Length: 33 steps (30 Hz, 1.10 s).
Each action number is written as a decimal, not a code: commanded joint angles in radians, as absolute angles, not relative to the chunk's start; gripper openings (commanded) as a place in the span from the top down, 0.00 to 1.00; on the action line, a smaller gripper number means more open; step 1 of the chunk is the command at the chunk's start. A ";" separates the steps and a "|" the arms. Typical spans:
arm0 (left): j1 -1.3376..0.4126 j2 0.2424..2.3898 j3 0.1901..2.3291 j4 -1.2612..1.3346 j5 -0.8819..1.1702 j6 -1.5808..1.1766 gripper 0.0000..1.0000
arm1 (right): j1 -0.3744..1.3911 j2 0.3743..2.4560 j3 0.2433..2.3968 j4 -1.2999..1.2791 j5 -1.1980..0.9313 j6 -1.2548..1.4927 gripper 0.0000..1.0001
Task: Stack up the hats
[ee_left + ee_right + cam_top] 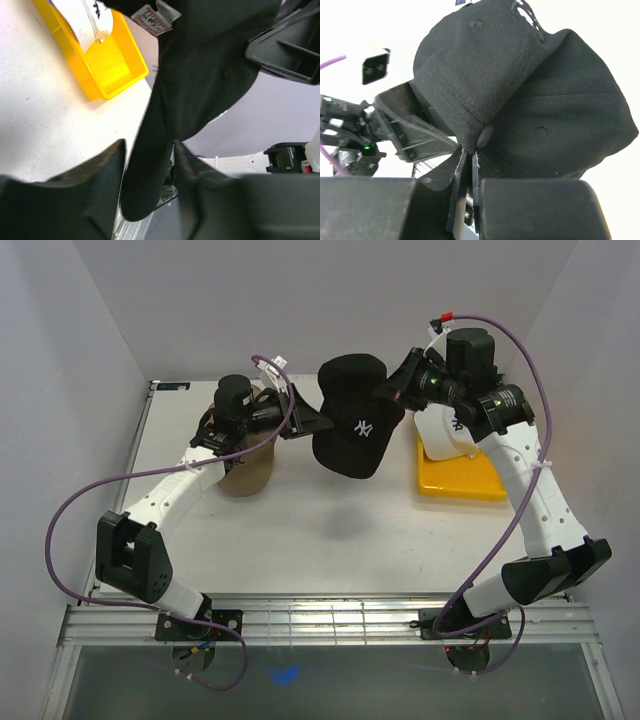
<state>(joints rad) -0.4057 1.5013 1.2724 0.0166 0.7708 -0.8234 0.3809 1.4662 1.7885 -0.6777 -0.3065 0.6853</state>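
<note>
Left gripper (303, 420): its fingers stand on either side of the black cap's (350, 430) edge. On the left wrist view the fabric fills the gap between them. I cannot tell whether they are pressing on it or only straddling it.

Tan cap (248, 478): it sits on the table under the left forearm, behind and below the left gripper. It is well to that gripper's wrist side, not ahead of the fingertips.

The black cap hangs off the table between the two grippers, with the logo facing up and toward the bases. I read its long axis, crown to brim, as running across the line that joins the grippers.

Right gripper (395, 390): the jaws are pinched nearly together on a fold of the black cap near the crown. The right wrist view shows this plainly, so this arm is carrying it.

White cap (440, 430): it rests in the yellow tray (460, 483), below and behind the right gripper.

Judgement: the coming move turns on which resting cap receives the black one. The left arm is nearer the tan cap and the right arm is nearer the white. Either way the cap must travel back toward a wrist, so I would first confirm the left hold.
</note>
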 commanded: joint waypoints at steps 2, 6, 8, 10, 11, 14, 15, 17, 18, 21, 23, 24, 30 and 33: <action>-0.410 1.454 1.244 0.066 0.796 -0.848 0.57 | 0.383 1.471 1.861 -0.620 -0.314 0.693 0.92; -0.410 1.444 1.226 0.084 0.807 -0.876 0.74 | 0.390 1.480 1.856 -0.595 -0.330 0.707 0.92; -0.410 1.437 1.221 0.094 0.808 -0.888 0.82 | 0.402 1.491 1.861 -0.592 -0.331 0.709 0.92; -0.410 1.434 1.227 0.095 0.814 -0.902 0.92 | 0.410 1.494 1.865 -0.592 -0.322 0.704 0.89; -0.410 1.433 1.238 0.086 0.815 -0.907 1.00 | 0.413 1.494 1.865 -0.589 -0.319 0.698 0.83; -0.407 1.424 1.256 0.083 0.796 -0.933 1.00 | 0.417 1.490 1.859 -0.586 -0.308 0.689 0.63; -0.396 1.420 1.265 0.087 0.798 -0.945 1.00 | 0.419 1.488 1.855 -0.584 -0.304 0.681 0.56; -0.377 1.407 1.266 0.122 0.801 -0.994 1.00 | 0.417 1.483 1.855 -0.586 -0.292 0.670 0.35; -0.356 1.404 1.270 0.129 0.802 -1.006 1.00 | 0.416 1.483 1.865 -0.597 -0.285 0.655 0.30; -0.289 1.388 1.273 0.159 0.837 -1.061 1.00 | 0.394 1.489 1.905 -0.635 -0.258 0.617 0.16; -0.250 1.373 1.270 0.187 0.874 -1.101 1.00 | 0.370 1.483 1.917 -0.652 -0.279 0.611 0.12; -0.212 1.368 1.266 0.202 0.885 -1.120 1.00 | 0.364 1.482 1.911 -0.649 -0.293 0.611 0.11; -0.097 1.351 1.187 0.411 0.960 -1.308 1.00 | 0.380 1.407 1.700 -0.505 -0.417 0.676 0.10; -0.065 1.347 1.140 0.530 0.969 -1.380 1.00 | 0.461 1.378 1.592 -0.417 -0.416 0.724 0.11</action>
